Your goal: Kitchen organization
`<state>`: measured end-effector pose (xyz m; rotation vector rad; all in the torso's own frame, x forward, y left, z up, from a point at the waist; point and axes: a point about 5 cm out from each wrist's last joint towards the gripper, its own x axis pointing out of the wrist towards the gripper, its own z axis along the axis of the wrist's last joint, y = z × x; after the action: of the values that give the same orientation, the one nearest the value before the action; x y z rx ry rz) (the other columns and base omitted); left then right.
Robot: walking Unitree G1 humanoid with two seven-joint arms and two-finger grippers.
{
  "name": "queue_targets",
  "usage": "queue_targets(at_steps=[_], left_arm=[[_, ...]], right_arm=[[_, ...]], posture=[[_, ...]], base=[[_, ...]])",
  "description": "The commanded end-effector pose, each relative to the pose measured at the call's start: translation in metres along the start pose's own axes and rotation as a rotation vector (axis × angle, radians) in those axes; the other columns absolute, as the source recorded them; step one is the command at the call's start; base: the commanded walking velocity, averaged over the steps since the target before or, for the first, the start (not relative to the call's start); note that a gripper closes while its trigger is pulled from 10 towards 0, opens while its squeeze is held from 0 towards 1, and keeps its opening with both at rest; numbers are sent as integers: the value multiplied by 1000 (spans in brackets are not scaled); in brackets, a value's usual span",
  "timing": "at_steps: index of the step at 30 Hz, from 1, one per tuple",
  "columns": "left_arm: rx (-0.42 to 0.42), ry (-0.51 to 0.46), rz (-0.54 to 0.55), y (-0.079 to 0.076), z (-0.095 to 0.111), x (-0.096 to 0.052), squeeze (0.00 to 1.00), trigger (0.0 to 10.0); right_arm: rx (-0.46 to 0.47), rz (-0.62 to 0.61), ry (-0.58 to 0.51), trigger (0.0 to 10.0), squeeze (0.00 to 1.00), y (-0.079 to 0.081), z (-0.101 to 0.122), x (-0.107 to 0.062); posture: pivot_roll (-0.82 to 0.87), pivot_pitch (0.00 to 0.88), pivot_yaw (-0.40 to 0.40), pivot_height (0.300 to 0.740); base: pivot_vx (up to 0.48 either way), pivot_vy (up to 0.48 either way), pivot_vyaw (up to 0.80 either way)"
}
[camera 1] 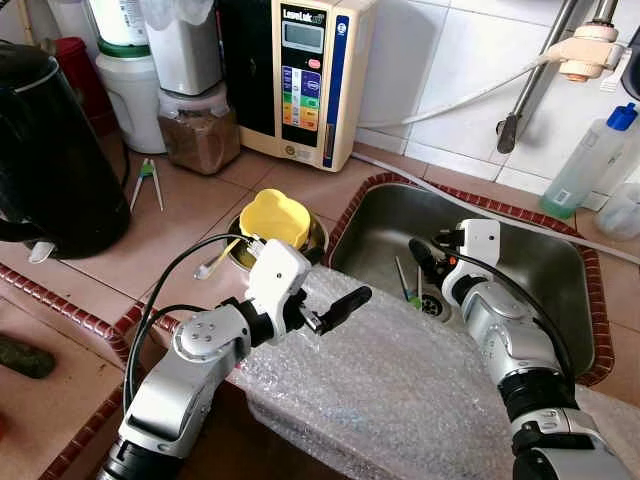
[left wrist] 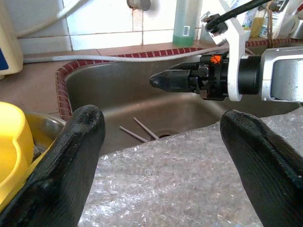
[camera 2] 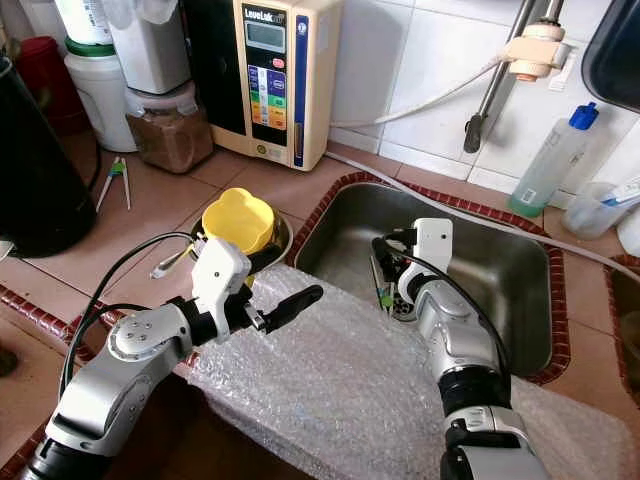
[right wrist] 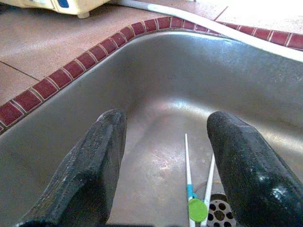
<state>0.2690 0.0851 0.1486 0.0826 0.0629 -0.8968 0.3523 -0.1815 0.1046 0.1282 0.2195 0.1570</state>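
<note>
**Chopsticks in the sink, half seen**

My right gripper (right wrist: pixel 163 165) hangs inside the sink (camera 1: pixel 540 250) with its fingers spread and nothing between them; my own wrist covers part of the basin floor. The chopsticks (right wrist: pixel 188 177), thin, pale and joined by a green tab, lie on the sink bottom beside the drain (right wrist: pixel 222 213), their near ends cut off. My left gripper (left wrist: pixel 161 156) is released too, above the bubble wrap (camera 1: pixel 400 380) draped over the sink's front edge. The yellow cup (camera 1: pixel 272 217) sits in a metal bowl just left of the sink.

chopsticks (right wrist: pixel 189 179) | white, green-tipped pair | flat in sink (right wrist: pixel 156 80), by drain (right wrist: pixel 220 213)
</note>
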Motion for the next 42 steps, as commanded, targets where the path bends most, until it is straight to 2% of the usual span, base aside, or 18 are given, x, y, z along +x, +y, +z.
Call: queue_targets(at_steps=[1,32,34,36,42], left_arm=[[14,2,-7,-2,2,0,1000,10000],[14,2,-7,-2,2,0,1000,10000],[5,-9,-5,-10,1,5,1000,10000],[0,-14,-2,-14,1,7,1000,10000],[4,-18,5,-12,2,8,1000,10000]], right_arm=[[-14,6,-12,10000,0,1,5,0],[-14,6,-12,10000,0,1,5,0],[52,66,-35,10000,0,13,7,-2],[80,93,-47,10000,0,18,7,-2],[81,76,-43,10000,0,16,9,-1]], posture=[[57,0,-36,740],[57,0,-36,740],[57,0,-38,740],[55,0,-37,740],[55,0,-37,740]], base=[[0,0,0],[0,0,0],[0,0,0],[0,0,0],[0,0,0]])
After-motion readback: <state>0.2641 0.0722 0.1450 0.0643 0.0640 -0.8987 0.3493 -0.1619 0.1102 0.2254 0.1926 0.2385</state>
